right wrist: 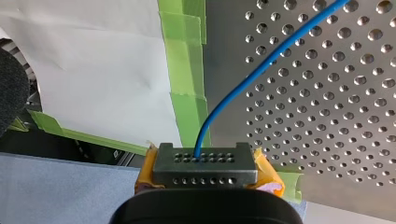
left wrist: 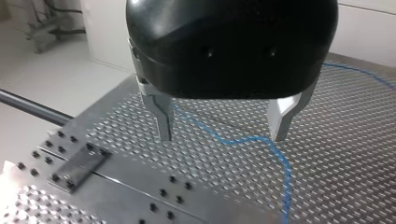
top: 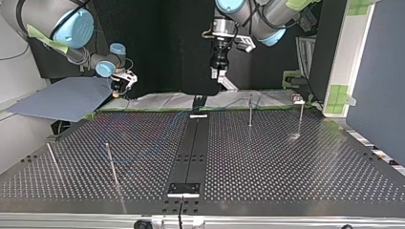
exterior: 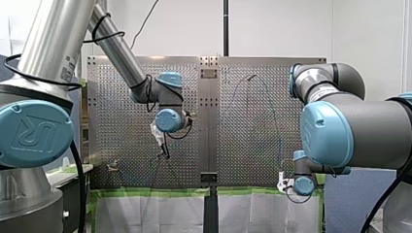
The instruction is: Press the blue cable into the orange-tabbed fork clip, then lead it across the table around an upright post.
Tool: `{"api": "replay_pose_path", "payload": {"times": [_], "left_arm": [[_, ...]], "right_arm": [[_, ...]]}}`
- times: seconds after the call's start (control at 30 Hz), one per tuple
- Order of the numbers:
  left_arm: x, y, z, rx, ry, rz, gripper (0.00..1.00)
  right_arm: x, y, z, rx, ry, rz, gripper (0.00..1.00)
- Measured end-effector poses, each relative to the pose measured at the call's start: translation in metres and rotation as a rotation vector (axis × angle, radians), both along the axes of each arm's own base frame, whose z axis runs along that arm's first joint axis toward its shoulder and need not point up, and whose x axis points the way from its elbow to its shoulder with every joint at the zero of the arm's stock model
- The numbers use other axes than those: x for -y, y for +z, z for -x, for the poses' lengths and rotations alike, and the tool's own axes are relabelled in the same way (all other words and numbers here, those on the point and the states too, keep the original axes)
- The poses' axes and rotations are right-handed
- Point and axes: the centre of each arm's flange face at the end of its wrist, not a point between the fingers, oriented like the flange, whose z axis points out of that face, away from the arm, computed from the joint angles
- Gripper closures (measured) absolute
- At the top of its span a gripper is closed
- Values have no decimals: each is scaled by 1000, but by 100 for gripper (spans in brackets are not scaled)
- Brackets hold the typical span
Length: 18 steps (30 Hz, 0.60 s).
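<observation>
My left gripper [left wrist: 222,138] hangs wide open over the table [left wrist: 350,121], the cable [left wrist: 286,172] running between its fingers. My right gripper [right wrist: 204,163] clamps the cable at the table's edge.

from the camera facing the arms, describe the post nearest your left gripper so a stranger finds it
In the top view, find the dark strip down the table's middle. Right of it, near the far edge below my left gripper, stand two thin posts. Yours is the post nearer the strip; its neighbour carries a pale fitting on top.
</observation>
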Motion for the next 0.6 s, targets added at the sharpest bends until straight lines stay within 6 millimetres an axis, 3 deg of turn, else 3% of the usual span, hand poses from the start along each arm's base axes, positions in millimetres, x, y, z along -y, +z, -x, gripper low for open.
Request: {"api": "replay_pose_path", "payload": {"times": [0.6], "left_arm": [[-33,-51,57,-118,-63,-105,0]], "right_arm": [[-2,0,-6,1,14,-4,100]]}}
